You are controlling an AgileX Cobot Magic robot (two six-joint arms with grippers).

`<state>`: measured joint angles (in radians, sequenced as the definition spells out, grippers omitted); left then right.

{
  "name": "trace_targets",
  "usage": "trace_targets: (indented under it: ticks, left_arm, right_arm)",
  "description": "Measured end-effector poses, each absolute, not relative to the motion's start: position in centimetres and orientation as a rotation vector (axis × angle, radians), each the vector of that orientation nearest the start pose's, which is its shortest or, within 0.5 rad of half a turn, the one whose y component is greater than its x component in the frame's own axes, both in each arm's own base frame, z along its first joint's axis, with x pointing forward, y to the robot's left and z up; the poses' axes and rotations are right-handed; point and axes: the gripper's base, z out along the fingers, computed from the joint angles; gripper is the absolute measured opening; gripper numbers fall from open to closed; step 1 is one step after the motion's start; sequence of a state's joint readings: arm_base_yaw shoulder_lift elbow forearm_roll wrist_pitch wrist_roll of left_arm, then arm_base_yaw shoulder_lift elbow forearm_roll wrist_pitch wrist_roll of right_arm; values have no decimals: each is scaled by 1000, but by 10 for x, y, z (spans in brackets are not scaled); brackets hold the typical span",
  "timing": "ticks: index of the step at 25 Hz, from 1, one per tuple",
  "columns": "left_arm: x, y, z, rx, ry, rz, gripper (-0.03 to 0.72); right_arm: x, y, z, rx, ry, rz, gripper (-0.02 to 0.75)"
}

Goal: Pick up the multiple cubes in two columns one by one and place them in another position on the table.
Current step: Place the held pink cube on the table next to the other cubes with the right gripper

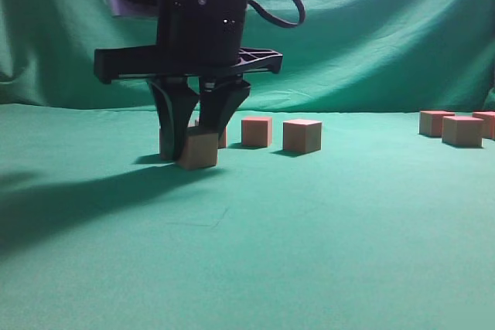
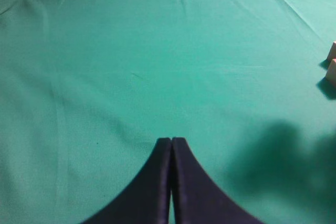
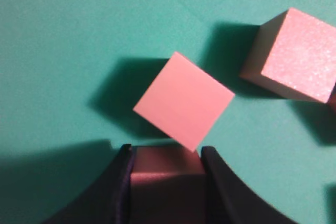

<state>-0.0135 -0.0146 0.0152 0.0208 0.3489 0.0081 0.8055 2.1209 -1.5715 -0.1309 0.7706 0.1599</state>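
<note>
In the exterior view my right gripper stands low over the left group of cubes on the table. In the right wrist view its jaws are shut on a reddish-pink cube that sits in shadow between them. A second cube lies turned just ahead of the tips, and a third is at the upper right. My left gripper is shut and empty above bare teal cloth; it does not show in the exterior view.
Two more cubes stand to the right of the gripper. Another group of cubes sits at the far right. Cube edges show at the right rim of the left wrist view. A green backdrop hangs behind.
</note>
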Motion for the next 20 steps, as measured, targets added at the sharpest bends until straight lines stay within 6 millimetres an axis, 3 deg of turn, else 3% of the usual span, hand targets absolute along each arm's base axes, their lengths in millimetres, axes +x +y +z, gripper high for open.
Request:
trace_targets:
  ticks: [10,18,20]
  left_arm:
    - [53,0,177,33,1833,17,0]
    - [53,0,177,33,1833,17,0]
    - [53,0,177,33,1833,17,0]
  right_arm:
    - [315,316,164,-988,2606,93,258]
    - [315,316,163,-988,2617,86,591]
    - [314,315,166,-989,2628,76,601]
